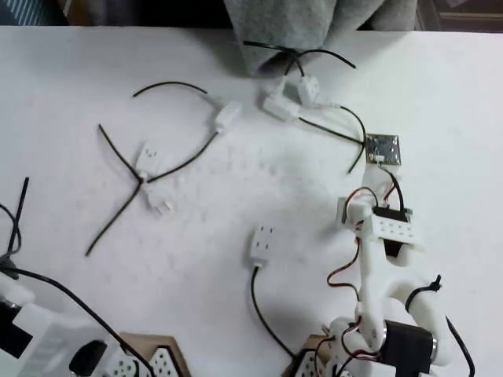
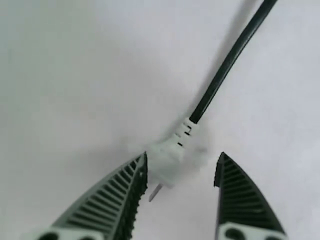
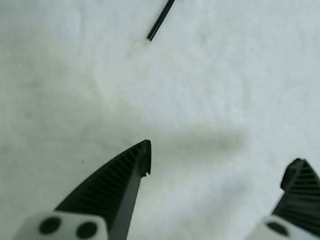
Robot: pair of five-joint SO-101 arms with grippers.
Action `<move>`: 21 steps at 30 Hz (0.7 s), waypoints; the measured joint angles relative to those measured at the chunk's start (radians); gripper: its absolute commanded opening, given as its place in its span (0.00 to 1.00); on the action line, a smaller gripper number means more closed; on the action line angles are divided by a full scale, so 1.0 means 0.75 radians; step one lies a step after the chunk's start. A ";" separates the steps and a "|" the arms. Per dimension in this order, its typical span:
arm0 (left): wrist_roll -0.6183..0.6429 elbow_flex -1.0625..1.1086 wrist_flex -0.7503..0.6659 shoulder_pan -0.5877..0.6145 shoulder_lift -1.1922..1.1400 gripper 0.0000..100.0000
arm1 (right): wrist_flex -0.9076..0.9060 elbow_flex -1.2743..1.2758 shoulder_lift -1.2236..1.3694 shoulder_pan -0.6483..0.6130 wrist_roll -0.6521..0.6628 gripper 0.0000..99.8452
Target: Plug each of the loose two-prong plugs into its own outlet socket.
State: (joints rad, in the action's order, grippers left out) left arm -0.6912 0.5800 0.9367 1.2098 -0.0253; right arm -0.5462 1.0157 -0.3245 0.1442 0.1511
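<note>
My left gripper (image 2: 183, 156) stands open over the table, its fingers either side of a white two-prong plug (image 2: 165, 162) on a black cable (image 2: 227, 62). One finger (image 2: 127, 192) touches the plug's side and the other stands apart from it. My right gripper (image 3: 222, 155) hangs open over bare table, near a loose black cable end (image 3: 150, 36). In the high view the right arm (image 1: 385, 236) is at the lower right. A white outlet socket (image 1: 263, 243) lies mid-table, another socket (image 1: 149, 159) at the left with a small plug (image 1: 161, 206) beside it.
More white plugs and sockets (image 1: 228, 115) (image 1: 279, 106) (image 1: 308, 90) lie toward the back with looping black cables. Grey cloth (image 1: 314, 23) hangs over the far edge. The left arm's base (image 1: 31, 330) fills the lower left corner.
</note>
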 measured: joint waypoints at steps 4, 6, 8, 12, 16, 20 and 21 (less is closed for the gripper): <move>-0.002 0.092 -0.158 -0.004 0.002 0.23 | 0.000 0.000 0.000 0.000 0.000 0.40; -0.004 0.104 -0.188 -0.004 0.002 0.23 | 0.000 0.000 0.000 0.000 0.000 0.40; -0.004 0.110 -0.198 -0.004 0.002 0.23 | 0.000 0.000 0.000 0.000 0.000 0.40; -0.051 0.117 -0.200 -0.004 0.002 0.23 | 0.000 0.000 0.000 0.000 0.000 0.40; -0.065 0.113 -0.200 -0.004 -0.010 0.23 | 0.000 0.000 0.000 0.000 0.000 0.40; -0.070 0.102 -0.205 -0.006 -0.072 0.23 | 0.000 0.000 0.000 0.000 0.000 0.40; -0.072 0.100 -0.207 -0.006 -0.082 0.23 | 0.000 0.000 0.000 0.000 0.000 0.40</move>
State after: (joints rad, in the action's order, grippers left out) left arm -0.7449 0.6552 0.7818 1.2052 -0.0867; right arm -0.5462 1.0157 -0.3245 0.1442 0.1511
